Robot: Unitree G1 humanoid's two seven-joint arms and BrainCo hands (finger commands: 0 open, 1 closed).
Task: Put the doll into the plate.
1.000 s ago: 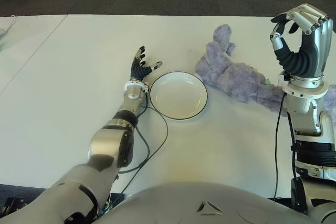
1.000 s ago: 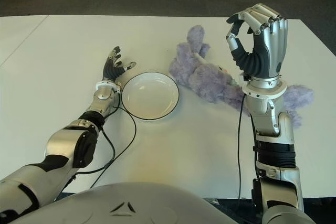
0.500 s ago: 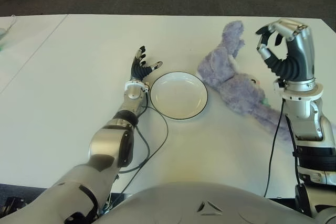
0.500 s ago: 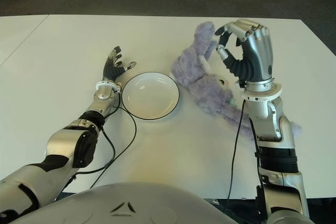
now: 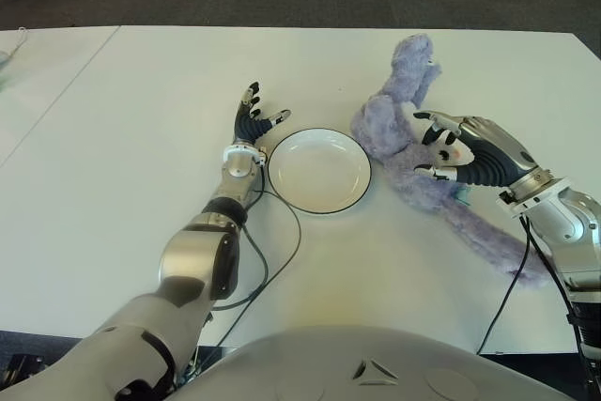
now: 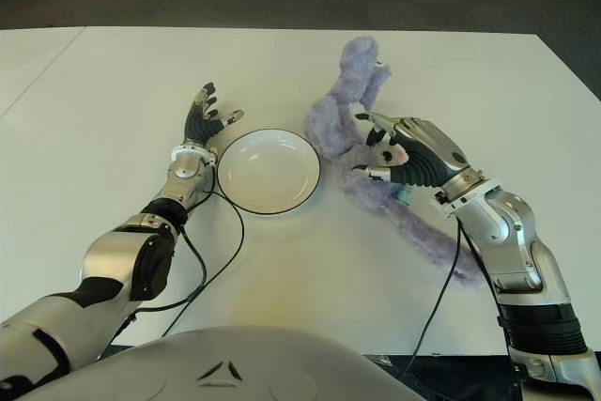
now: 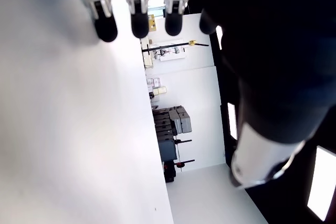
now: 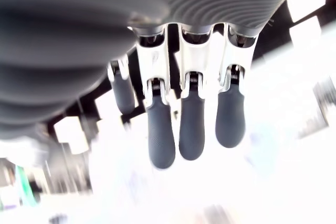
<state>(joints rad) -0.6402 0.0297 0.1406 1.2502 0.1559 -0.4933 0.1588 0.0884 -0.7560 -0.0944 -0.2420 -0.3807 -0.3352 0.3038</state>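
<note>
Now | right hand (image 5: 451, 149) spread over doll (image 5: 394, 133), unclenched | wrist view shows fingers only | plate (image 5: 319, 170) beside open left hand (image 5: 252, 124)

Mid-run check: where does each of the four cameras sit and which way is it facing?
Left eye: on the head, looking down at the white table; both arms show, plate, doll.
Right eye: same scene, slightly offset; right hand over the doll, fingers spread.
Left wrist: along the left hand, fingers straight, table and room beyond.
Right wrist: close on its own fingers; background washed out.
Both eyes share most of the scene.
</note>
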